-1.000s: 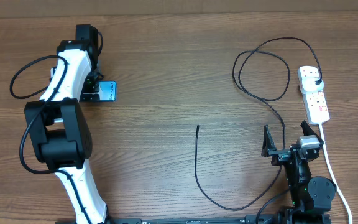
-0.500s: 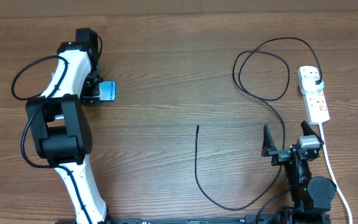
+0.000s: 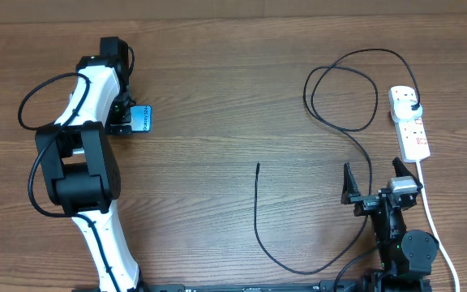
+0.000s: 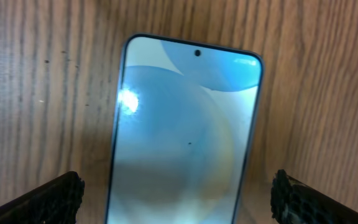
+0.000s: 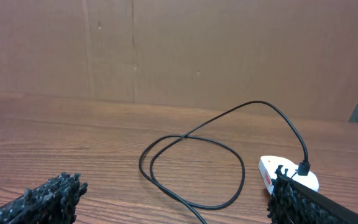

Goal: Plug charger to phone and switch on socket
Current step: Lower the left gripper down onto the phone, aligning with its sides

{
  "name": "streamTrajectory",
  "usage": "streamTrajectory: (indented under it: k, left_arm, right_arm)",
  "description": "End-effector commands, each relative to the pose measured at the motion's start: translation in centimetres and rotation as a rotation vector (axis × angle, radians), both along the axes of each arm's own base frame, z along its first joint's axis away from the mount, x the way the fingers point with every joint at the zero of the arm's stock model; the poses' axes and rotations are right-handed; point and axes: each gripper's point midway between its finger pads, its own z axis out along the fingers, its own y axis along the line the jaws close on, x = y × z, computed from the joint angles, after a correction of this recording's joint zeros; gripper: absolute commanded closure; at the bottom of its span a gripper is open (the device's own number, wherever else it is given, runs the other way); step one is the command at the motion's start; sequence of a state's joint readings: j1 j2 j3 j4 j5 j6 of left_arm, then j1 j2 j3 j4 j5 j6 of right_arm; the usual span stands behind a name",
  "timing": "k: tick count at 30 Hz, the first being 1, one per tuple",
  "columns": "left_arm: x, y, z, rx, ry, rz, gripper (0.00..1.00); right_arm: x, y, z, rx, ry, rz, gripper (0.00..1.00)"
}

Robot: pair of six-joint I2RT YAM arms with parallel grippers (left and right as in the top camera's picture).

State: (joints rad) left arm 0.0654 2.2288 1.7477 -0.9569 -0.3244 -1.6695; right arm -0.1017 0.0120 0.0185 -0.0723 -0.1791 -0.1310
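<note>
On the wood-grain table [image 3: 217, 81] before a cardboard wall [image 5: 229, 50], left gripper [image 4: 176, 194] gapes astride the phone [image 4: 185, 124], right gripper [image 5: 178, 198] gapes empty.

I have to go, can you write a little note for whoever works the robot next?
Left pincer: open, fingers on either side of the phone, not gripping it.
Right pincer: open, holding nothing.
The phone lies flat with its screen lit, far left on the table. The socket lies far right.
The charger has its plug in the socket. Its loose tip lies mid-table, apart from the phone.
Done: the plug appears seated.
Left: put the tip into the phone and switch on the socket. The switch position cannot be told.
</note>
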Motion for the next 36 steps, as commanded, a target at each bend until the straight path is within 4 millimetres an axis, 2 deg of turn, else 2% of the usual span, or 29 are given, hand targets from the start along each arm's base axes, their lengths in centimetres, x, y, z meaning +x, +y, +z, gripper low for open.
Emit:
streamTrajectory:
  k: [1,7,24,36]
  left_arm:
    - [0.7,-0.5,-0.9,-0.009,-0.001,-0.008,0.00]
    - [0.5,-0.8,-2.2,-0.028,0.027,-0.020,0.00]
    - [0.9,-0.7,-2.2,-0.026,0.013,-0.020,0.00]
    - [0.0,-0.9,-2.7,-0.035,0.048,0.001,0.00]
  right_arm:
    - [0.0,0.2,-0.2,-0.001,-0.001,0.009,0.00]
    - [0.0,0.2,-0.2,-0.001,-0.001,0.009,0.00]
    - [0.0,0.2,-0.3,-0.001,-0.001,0.009,0.00]
    - [0.0,0.2,-0.2,-0.001,-0.001,0.009,0.00]
